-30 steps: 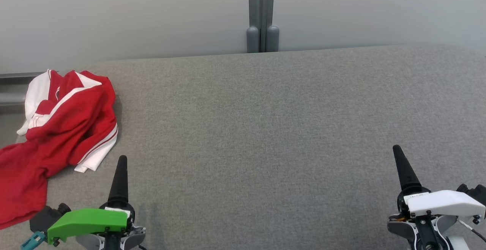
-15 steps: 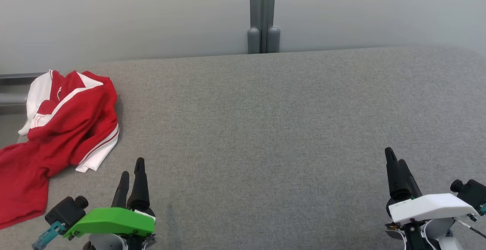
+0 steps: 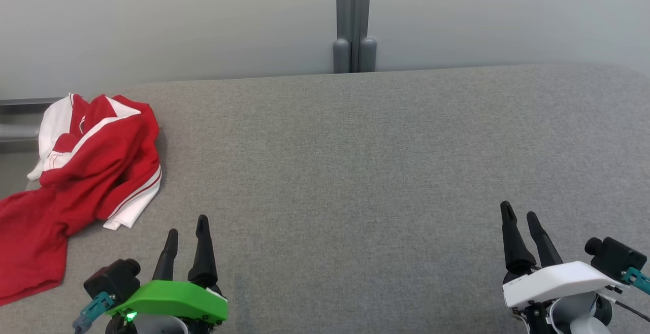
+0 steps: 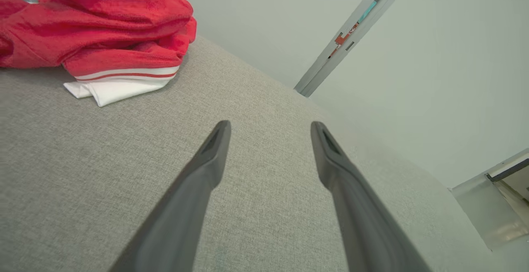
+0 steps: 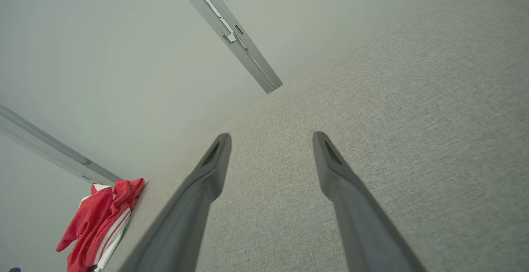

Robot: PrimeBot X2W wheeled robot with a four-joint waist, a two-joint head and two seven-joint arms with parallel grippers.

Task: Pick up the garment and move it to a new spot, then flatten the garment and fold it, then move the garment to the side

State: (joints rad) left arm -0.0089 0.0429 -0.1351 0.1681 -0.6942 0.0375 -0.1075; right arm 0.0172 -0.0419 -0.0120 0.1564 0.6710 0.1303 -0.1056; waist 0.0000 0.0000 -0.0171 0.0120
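Garment (image 3: 86, 171) of crumpled red fabric with white panels and stripes, heaped at left edge of grey woven-cloth table (image 3: 355, 171), one red end trailing toward near corner. Left gripper (image 3: 188, 225) under green cover, low left, dark fingers spread wide, empty, near white hem, not touching. Right gripper (image 3: 518, 210) under white cover, low right, fingers likewise parted wide, empty, well apart from garment. Grey post (image 3: 354, 19) against pale wall behind.

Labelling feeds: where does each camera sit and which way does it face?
Head view: on the head, facing forward and down at the grey surface; left pincer and right pincer show.
Left wrist view: on that wrist, along the left pincer towards the garment.
Right wrist view: on that wrist, along the right pincer across the grey surface.
All share the garment.
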